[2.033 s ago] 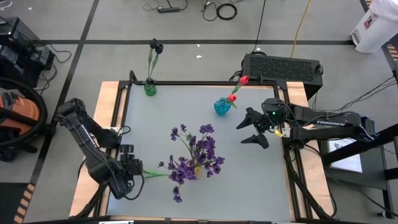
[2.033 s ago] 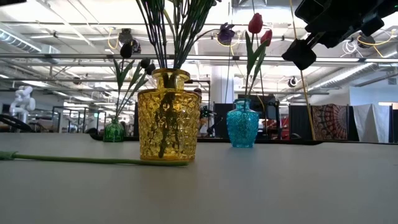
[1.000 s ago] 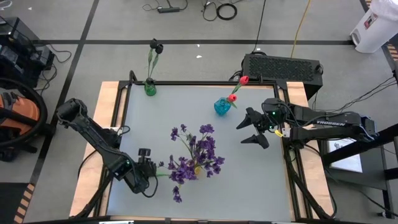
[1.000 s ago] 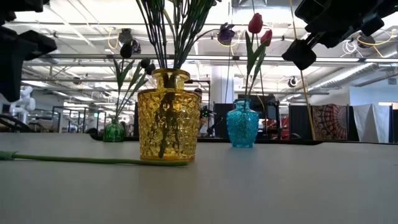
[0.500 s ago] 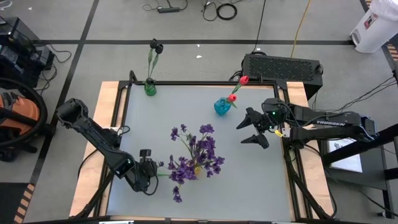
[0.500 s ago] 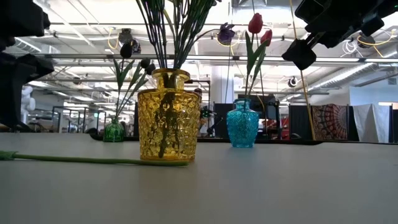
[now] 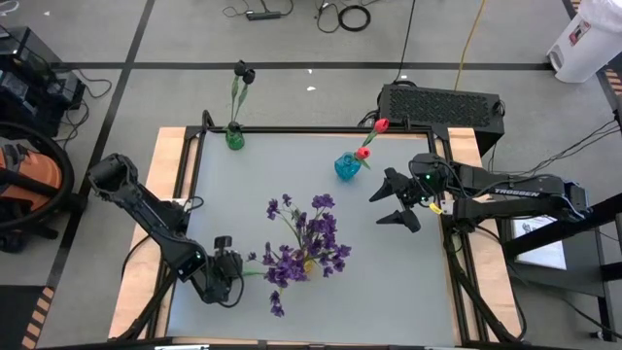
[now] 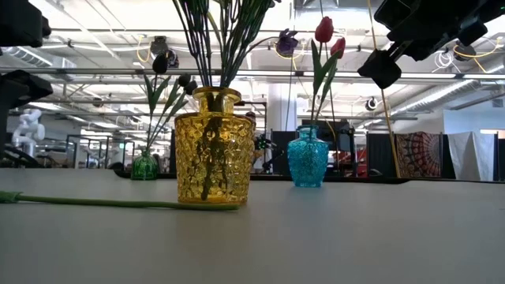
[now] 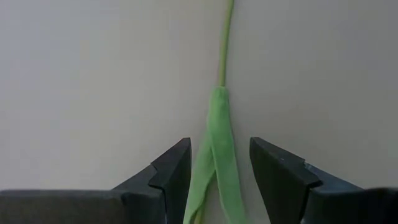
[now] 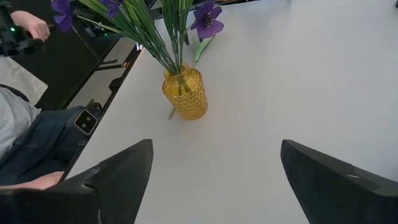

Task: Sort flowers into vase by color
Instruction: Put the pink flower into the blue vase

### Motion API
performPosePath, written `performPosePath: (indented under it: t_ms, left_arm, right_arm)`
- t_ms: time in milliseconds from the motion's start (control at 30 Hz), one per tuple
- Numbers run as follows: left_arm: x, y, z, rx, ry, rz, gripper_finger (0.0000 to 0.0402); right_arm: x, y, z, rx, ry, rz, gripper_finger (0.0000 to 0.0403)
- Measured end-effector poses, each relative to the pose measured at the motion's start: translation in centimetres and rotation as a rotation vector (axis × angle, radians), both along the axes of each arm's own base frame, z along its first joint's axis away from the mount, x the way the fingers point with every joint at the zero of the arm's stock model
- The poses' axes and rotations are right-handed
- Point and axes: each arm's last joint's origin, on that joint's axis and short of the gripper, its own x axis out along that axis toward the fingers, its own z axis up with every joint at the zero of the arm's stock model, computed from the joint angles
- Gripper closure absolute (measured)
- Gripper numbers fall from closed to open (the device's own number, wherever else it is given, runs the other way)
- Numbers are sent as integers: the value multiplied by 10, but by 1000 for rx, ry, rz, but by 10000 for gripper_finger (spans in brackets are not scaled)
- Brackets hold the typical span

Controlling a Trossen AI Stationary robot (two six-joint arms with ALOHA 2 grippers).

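Observation:
A loose green flower stem [image 7: 253, 271] lies flat on the table, its thin end by the foot of the yellow vase [image 8: 213, 150]. I cannot make out its head. My left gripper [image 7: 231, 264] hangs open just over the stem's leafy part [image 9: 217, 143]; one finger stands on each side of it, and neither touches it. The purple flowers [image 7: 306, 238] stand in the yellow vase. The red tulips sit in the blue vase [image 7: 347, 166], and the black-headed blooms are in the green vase [image 7: 234, 137]. My right gripper [image 7: 377, 207] waits open above the table's right side.
The green vase stands at the far left corner and the blue vase at the far middle. A person sits at the table's near edge [image 10: 25, 143]. A dark box [image 7: 442, 102] stands behind the far right corner. Bare tabletop lies right of the yellow vase [image 7: 398, 282].
My left gripper has sunk toward the stem's leafy part and rolled a little, staying open. The stem has not moved.

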Motion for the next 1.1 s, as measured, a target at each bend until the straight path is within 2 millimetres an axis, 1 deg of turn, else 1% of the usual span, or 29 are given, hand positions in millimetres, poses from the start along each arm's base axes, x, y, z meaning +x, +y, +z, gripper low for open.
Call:
performPosePath:
  t_ms: [67,167,300,400,700,867,1100]
  left_arm:
    - [-2,1,-3,18,-11,1,230]
    - [-7,8,-13,64,-8,14,230]
    - [-11,12,-20,40,9,97,230]
    - [-12,12,-21,9,21,137,230]
    - [-11,9,-20,-42,34,130,230]
    - [-9,7,-20,-73,13,128,230]
    - [-4,0,-17,-161,-24,118,230]
  right_arm:
    - [0,0,0,0,0,0,57]
    - [0,0,0,0,0,0,57]
    - [0,0,0,0,0,0,57]
    - [0,0,0,0,0,0,57]
    - [0,0,0,0,0,0,57]
    - [0,0,0,0,0,0,57]
    - [0,0,0,0,0,-1,57]
